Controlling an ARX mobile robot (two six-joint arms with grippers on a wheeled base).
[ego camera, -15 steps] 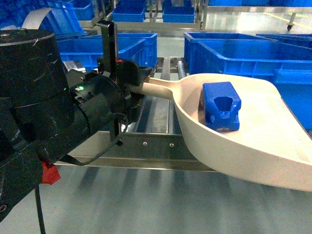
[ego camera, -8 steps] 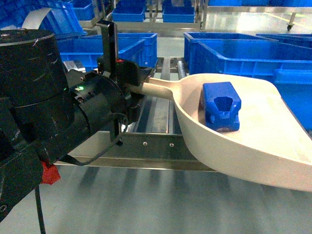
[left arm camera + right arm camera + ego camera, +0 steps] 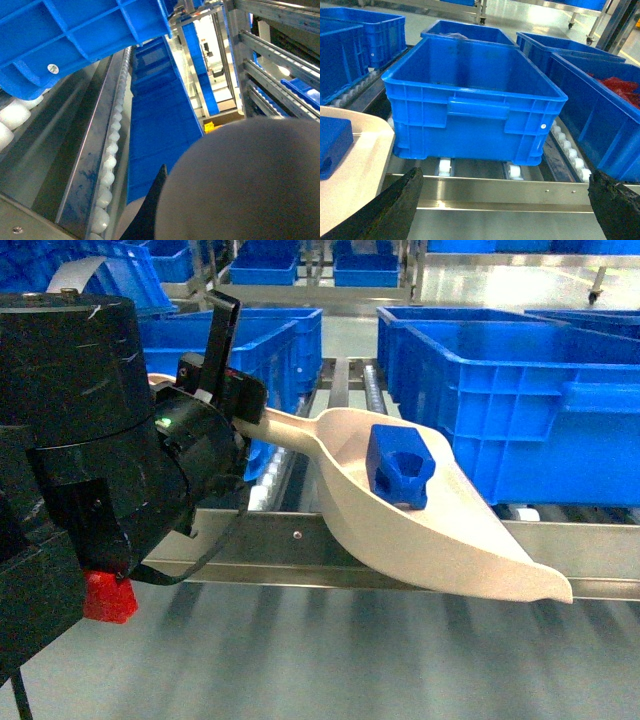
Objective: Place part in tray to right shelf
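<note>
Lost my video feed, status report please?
Left gripper clamped on tray handle. Right gripper open, empty. Part riding in tilted tray, short of crate. Nothing in the way.

Blue crates sit on a steel roller rack; glossy pale floor reflects overhead light.

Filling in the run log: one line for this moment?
left gripper: holds tray handle | part: in tray | right gripper: open, empty | crate: ahead

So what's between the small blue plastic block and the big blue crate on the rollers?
Head view: only the beige plastic scoop's far wall separates the small blue plastic block from the big blue crate; nothing else.
</note>
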